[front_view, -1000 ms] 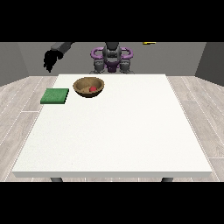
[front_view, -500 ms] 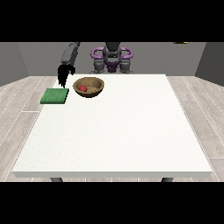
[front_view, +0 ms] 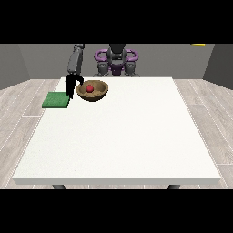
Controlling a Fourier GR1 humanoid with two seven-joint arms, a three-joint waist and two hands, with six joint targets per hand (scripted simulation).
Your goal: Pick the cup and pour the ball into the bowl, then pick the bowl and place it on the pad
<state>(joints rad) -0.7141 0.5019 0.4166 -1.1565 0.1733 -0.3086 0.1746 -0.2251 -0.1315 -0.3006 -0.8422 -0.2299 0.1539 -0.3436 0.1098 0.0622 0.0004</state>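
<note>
While the ball (front_view: pixel 89 88) already lay in the bowl (front_view: pixel 92 90), the robot hand (front_view: pixel 71 85) at the view's left had swung down to the bowl's rim, beside the pad (front_view: pixel 56 100). Whether its fingers gripped yet, I could not tell; lifting seemed next.

White table (front_view: pixel 118 136) is standing on grey plank floor (front_view: pixel 18 123). Wooden bowl (front_view: pixel 92 90) and green pad (front_view: pixel 56 100) are lying near its far left corner.
</note>
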